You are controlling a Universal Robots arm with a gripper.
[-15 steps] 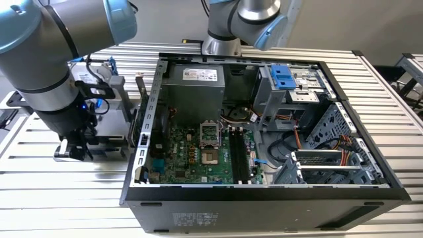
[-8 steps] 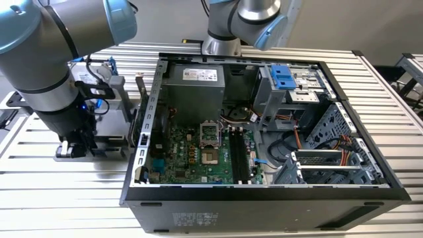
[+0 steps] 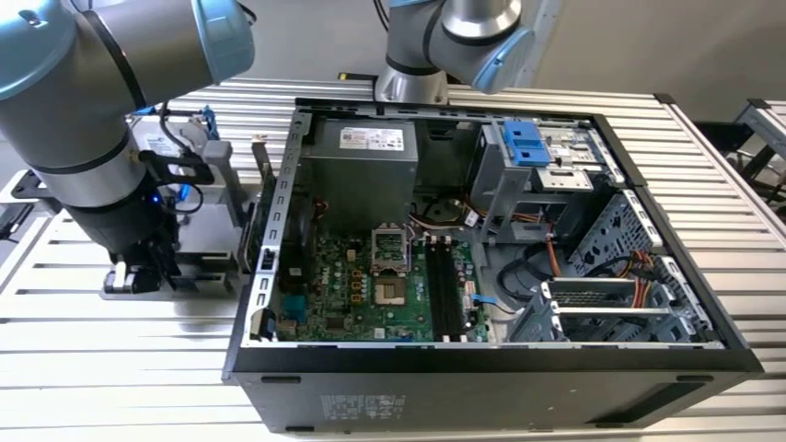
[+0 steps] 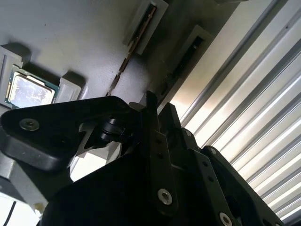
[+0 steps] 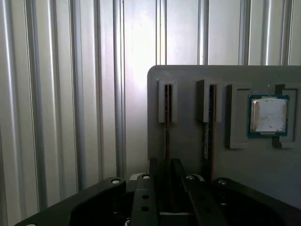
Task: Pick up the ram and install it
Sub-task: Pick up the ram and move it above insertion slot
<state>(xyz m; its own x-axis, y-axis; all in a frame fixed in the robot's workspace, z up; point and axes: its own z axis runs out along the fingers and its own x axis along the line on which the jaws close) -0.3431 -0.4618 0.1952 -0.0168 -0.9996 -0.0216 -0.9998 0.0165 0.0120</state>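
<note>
The ribbed metal table [image 5: 70,94] shines around the matt grey plastic tray [image 5: 186,141]; over it, the gripper [image 5: 164,165] is matt black.

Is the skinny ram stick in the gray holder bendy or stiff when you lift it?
Probably stiff: the ram stands straight on its thin edge in a slot of the gray holder, not sagging. Likely light, since it looks so thin. Set down outside the slot, it would probably tip over on that narrow edge.
</note>
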